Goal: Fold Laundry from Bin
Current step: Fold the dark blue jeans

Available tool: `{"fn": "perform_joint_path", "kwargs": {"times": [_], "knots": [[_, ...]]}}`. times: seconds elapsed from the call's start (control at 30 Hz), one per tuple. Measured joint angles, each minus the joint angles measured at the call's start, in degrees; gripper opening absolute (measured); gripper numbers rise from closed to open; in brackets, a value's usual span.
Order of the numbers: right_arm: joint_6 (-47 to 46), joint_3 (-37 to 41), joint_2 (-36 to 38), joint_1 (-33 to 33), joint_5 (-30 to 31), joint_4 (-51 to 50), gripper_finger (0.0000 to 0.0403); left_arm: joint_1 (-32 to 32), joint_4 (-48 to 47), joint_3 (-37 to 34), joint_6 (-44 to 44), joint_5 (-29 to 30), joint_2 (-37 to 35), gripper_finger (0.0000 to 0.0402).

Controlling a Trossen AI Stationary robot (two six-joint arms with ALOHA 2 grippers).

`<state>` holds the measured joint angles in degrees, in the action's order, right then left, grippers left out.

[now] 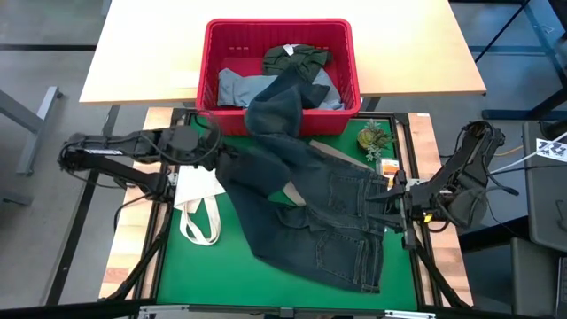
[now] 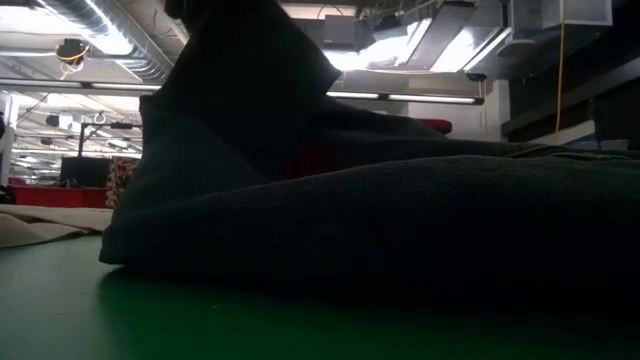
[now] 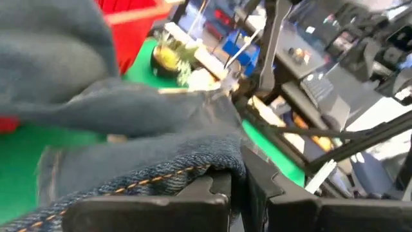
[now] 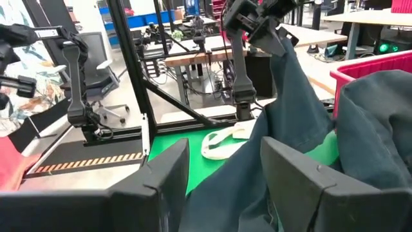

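High view: green mat (image 1: pixel 221 275) under jeans (image 1: pixel 328 221); left gripper (image 1: pixel 223 159) clamps them; right gripper (image 1: pixel 396 206) agape.

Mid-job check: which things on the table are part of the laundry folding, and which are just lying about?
Job:
- dark navy jeans, pinched by left gripper
- red bin
- grey piece and olive-green piece inside it

Lying about:
- white tote bag
- small plant

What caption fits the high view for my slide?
Left gripper shut on the dark navy jeans, dragging them from the red bin across the green mat; right gripper open beside the waistband.
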<state>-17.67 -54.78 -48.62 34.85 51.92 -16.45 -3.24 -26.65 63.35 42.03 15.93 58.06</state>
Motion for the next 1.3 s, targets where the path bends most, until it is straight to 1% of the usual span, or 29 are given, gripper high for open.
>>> {"fn": "perform_joint_path", "kwargs": {"times": [0.1, 0.17, 0.27, 0.37, 0.43, 0.6, 0.63, 0.7, 0.8, 0.93, 1.13, 1.23, 1.3], "knots": [[0.0, 0.0, 0.0, -0.2, 0.1, 0.0, 0.0193, -3.6, 3.6, 0.0, -0.3, 5.1, 1.3, 0.0003], [0.0, 0.0, -0.5, -2.2, 0.0, 0.3, 0.0193, -5.0, 7.9, 0.0, -1.7, 7.1, 2.4, 0.0003], [0.0, 0.0, -1.4, -6.3, -0.1, 0.4, 0.0193, -6.2, 12.5, 0.0, -3.1, 8.1, 5.1, 0.0004], [0.0, 0.0, -2.9, -11.0, -1.5, 1.0, 0.0193, -6.8, 14.9, 0.0, -3.9, 8.1, 8.3, 0.0005], [0.0, 0.0, -4.7, -14.3, -4.8, 2.3, 0.0193, -6.8, 16.7, 0.0, -4.5, 8.1, 10.4, 0.0005], [0.1, -0.1, -9.9, -20.4, -17.5, 8.7, 0.0193, -6.3, 23.6, 0.0, -5.1, 8.6, 15.5, 0.0006], [0.1, -0.1, -11.3, -21.2, -19.1, 9.7, 0.0193, -6.1, 25.4, 0.0, -5.1, 8.6, 16.3, 0.0006], [0.1, -0.1, -14.3, -22.3, -20.3, 12.6, 0.0193, -5.8, 28.6, 0.0, -5.2, 8.6, 17.6, 0.0007], [1.7, -0.1, -18.8, -23.7, -19.3, 16.8, 0.0193, -5.2, 32.1, 0.0, -5.2, 8.5, 19.3, 0.0007], [7.0, -0.1, -24.9, -24.9, -15.8, 24.0, 0.0193, -4.7, 33.6, 0.0, -5.2, 8.5, 20.4, 0.0007], [19.9, 0.0, -33.5, -24.9, -12.2, 42.6, 0.0193, -4.4, 33.6, 0.0, -5.2, 8.4, 20.8, 0.0007], [24.4, 0.0, -37.0, -25.2, -8.5, 51.2, 0.0193, -4.4, 33.8, 0.0, -5.2, 8.3, 20.8, 0.0007], [26.3, 0.0, -38.7, -25.9, -6.1, 55.2, 0.0193, -4.4, 33.8, 0.0, -5.2, 8.2, 20.8, 0.0008]]}}
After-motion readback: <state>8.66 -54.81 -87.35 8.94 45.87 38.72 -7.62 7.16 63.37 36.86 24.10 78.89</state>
